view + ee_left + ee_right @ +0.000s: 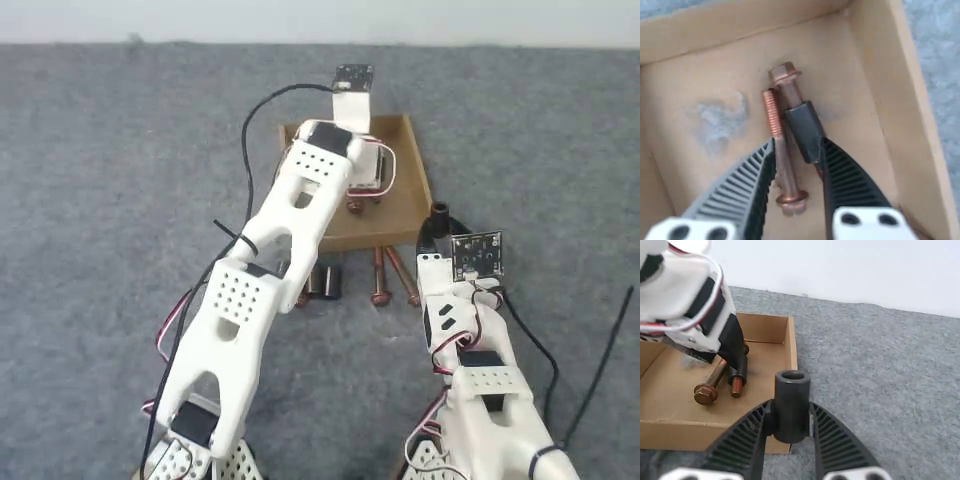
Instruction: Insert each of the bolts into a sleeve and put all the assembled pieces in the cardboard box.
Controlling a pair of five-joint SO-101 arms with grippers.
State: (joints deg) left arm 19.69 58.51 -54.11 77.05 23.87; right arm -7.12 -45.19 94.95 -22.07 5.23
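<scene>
I am working over a grey carpet (pixel 100 200) that runs back to a plain white wall (pixel 840 270). The cardboard box (pixel 365 238) sits on the carpet ahead of both arms.

On its floor lie a sleeved bolt (pixel 802 131) and a bare bolt (pixel 782 165), side by side and touching, heads at opposite ends. My left gripper (pixel 796 146) hangs low inside the box, jaws apart. The bare bolt's shank runs between them, and one finger is right against the sleeve's end.

Just outside the box's near wall, two bolts (pixel 380 272) lie loose on the carpet. Beside them are black sleeves (pixel 326 280), partly hidden by the left arm, so I cannot count them.

My right gripper (pixel 790 412) is clamped on an upright sleeve (pixel 791 390), near the box's front corner.
</scene>
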